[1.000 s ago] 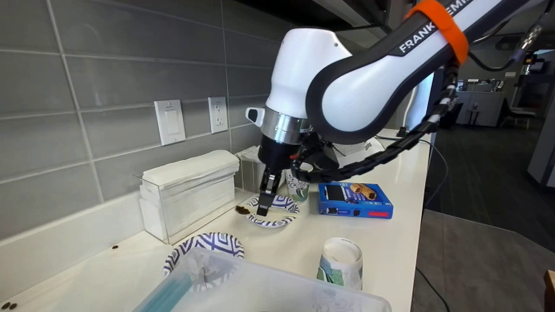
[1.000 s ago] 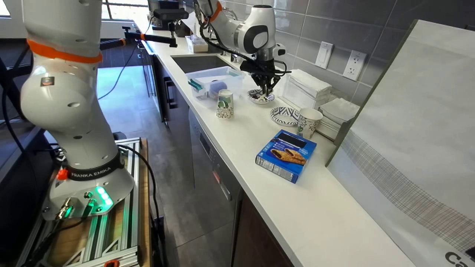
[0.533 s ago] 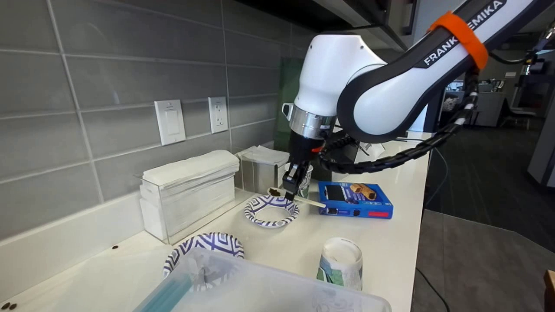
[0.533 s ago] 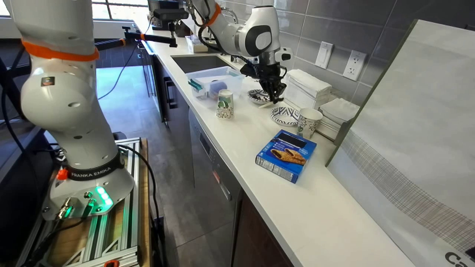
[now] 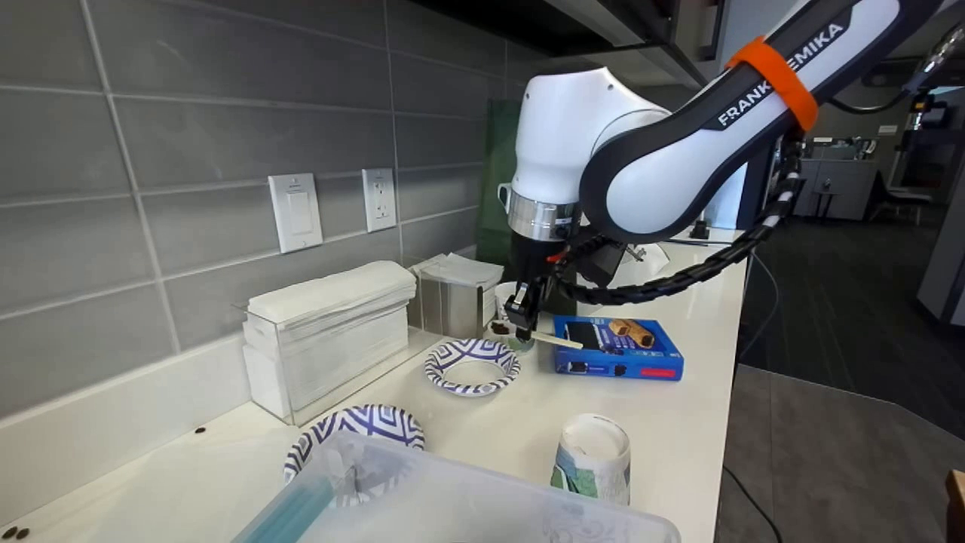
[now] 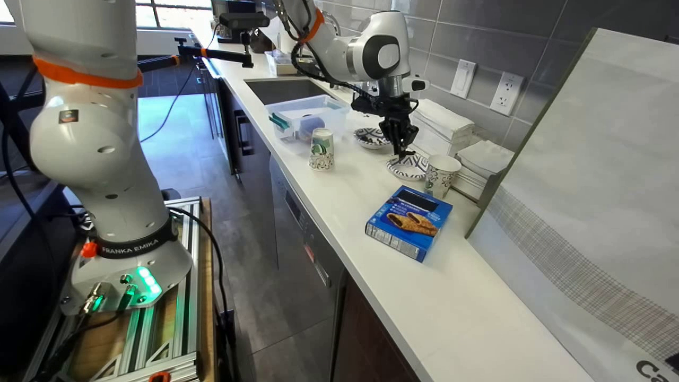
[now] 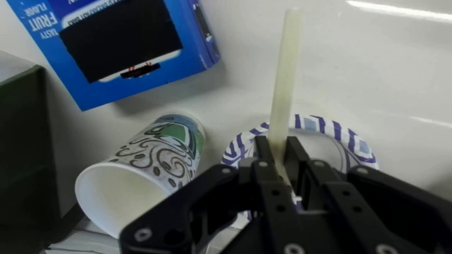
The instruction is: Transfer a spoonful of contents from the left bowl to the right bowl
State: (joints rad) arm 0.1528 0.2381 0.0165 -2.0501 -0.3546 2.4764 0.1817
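My gripper (image 5: pixel 525 330) is shut on the handle of a pale spoon (image 5: pixel 559 340). The spoon head holds a dark clump (image 5: pixel 500 328). In the wrist view the handle (image 7: pixel 284 77) sticks out between the fingertips; the head is hidden by the gripper. In an exterior view my gripper (image 6: pixel 401 154) is above the right bowl (image 6: pixel 396 171). The right bowl shows below the fingers in the wrist view (image 7: pixel 337 132), and its visible inside is pale, also in an exterior view (image 5: pixel 443 366). The left bowl (image 6: pixel 363 139) stands nearer the clear bin, partly behind it in an exterior view (image 5: pixel 377 418).
A patterned paper cup (image 6: pixel 439 178) stands beside the right bowl, close to my gripper. A blue box (image 6: pixel 411 223) lies beyond it. An upside-down cup (image 5: pixel 595 460), a clear bin (image 5: pixel 482 486), napkin holders (image 5: pixel 339 339) and a large paper bag (image 6: pixel 573 175) are also on the counter.
My gripper has moved from over the left bowl to over the right bowl, still holding the loaded spoon. The bowls have not moved.
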